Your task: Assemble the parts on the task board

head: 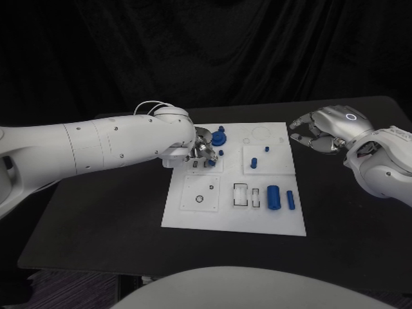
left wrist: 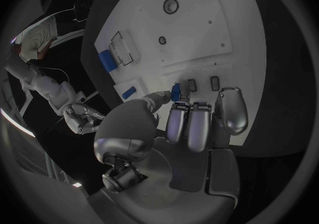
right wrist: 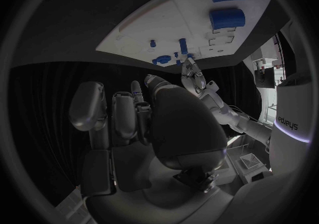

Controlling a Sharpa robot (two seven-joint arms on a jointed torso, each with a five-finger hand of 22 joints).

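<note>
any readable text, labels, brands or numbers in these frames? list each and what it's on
"edyeys" or close to it: pale lettering on a white upright body at the edge of the right wrist view; the letters are small and I cannot be sure of them.
The task board: outlines and holes, no readable lettering.
Left hand, right hand: no text I can make out.

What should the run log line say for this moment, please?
left hand: pinches small blue part over board | right hand: off board, holds nothing
</note>
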